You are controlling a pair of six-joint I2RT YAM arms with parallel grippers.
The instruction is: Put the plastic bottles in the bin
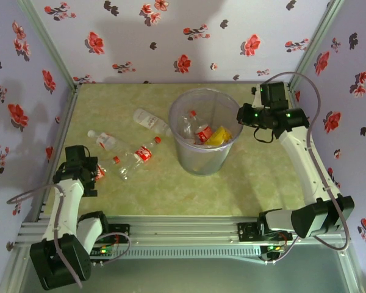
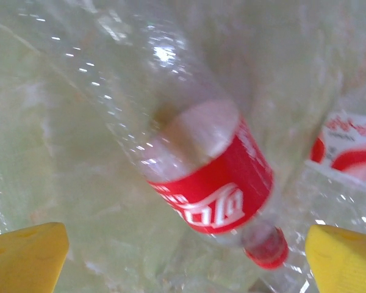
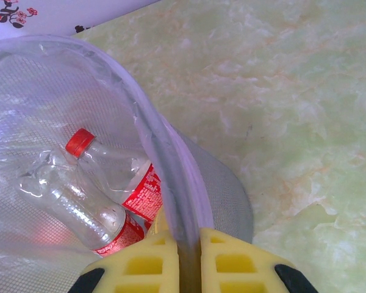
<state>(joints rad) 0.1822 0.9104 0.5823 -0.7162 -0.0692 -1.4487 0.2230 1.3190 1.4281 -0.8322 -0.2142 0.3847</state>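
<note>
A red-labelled bottle (image 2: 213,183) lies on the green marbled surface (image 2: 49,152) between the left fingers (image 2: 24,259). They stand wide apart, not touching it, with its red cap nearer the right-hand one. The right fingers (image 3: 143,265) are pinched on the rim of the bin (image 3: 165,159), one inside and one outside.

Four bottles lie on the surface:
- that one
- a second red-labelled bottle (image 1: 141,155) just beside it
- a left clear bottle (image 1: 107,140)
- a far clear bottle (image 1: 151,119), nearest the bin

Three lie inside the bin:
- a red-capped bottle (image 3: 119,168)
- a crumpled clear bottle (image 3: 73,207) touching it
- a yellow-labelled bottle (image 1: 219,135)

The bin stands mid-surface, with bare surface in front and to its right. The loose bottles cluster to its left, toward the flowered wall (image 1: 24,91)
</note>
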